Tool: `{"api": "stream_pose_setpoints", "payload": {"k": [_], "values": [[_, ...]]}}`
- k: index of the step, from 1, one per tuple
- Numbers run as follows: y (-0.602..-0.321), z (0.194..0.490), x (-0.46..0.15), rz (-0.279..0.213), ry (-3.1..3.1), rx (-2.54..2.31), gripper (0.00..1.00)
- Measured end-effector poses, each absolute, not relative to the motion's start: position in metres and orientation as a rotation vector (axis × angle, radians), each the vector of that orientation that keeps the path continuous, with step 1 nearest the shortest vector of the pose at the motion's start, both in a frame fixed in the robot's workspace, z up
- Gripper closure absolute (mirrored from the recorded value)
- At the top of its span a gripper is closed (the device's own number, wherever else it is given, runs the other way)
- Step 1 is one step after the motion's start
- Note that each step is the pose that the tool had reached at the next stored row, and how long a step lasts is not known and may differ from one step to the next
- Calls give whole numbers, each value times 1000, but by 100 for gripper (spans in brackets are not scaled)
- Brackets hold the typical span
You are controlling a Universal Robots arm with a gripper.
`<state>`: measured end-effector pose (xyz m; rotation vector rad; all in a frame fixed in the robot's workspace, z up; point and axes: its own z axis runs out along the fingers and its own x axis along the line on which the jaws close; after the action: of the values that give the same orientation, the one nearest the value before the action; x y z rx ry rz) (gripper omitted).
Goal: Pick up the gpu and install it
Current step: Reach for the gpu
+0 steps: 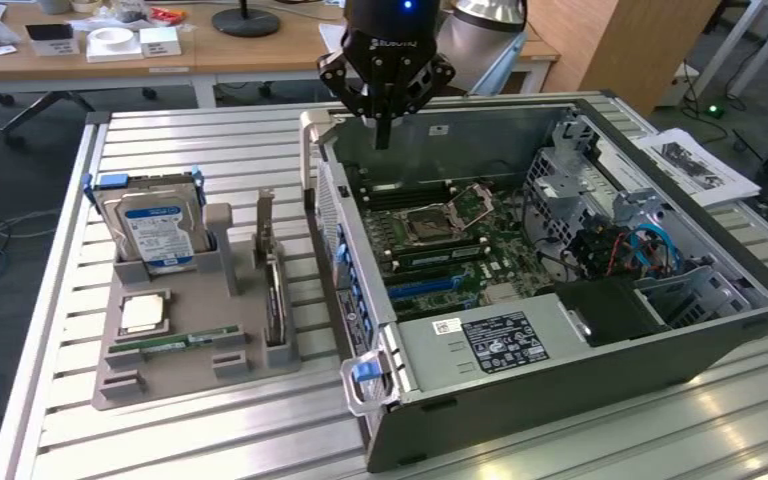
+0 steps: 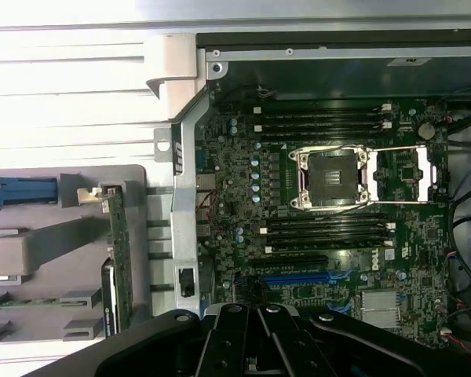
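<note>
one arm, one pincer (image 1: 384, 138), one open computer case (image 1: 558, 400), one grey tray (image 1: 184, 385), all on a slatted metal bench (image 1: 197, 150). the tray holds one gpu (image 1: 273, 295), one hard drive (image 1: 157, 235) with a blue label, one processor chip (image 1: 144, 312) and one memory stick (image 1: 177, 342).

the gpu stands on its edge in a slot of the tray, on the side nearest the case. from the wrist view it shows edge-on (image 2: 118, 259), just beside the case wall.

the arm reaches down from above, with the pincer pointing straight down over the open inside of the case. its fingers are pressed together on nothing. it hangs well apart from the gpu, and the board's one processor socket (image 2: 334, 177) lies below it.
</note>
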<state>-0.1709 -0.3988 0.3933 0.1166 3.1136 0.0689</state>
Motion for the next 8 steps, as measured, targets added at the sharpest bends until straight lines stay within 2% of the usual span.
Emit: {"api": "stream_pose_setpoints", "payload": {"k": [8], "values": [[-399, 393, -175, 69, 3114, 117, 89]]}}
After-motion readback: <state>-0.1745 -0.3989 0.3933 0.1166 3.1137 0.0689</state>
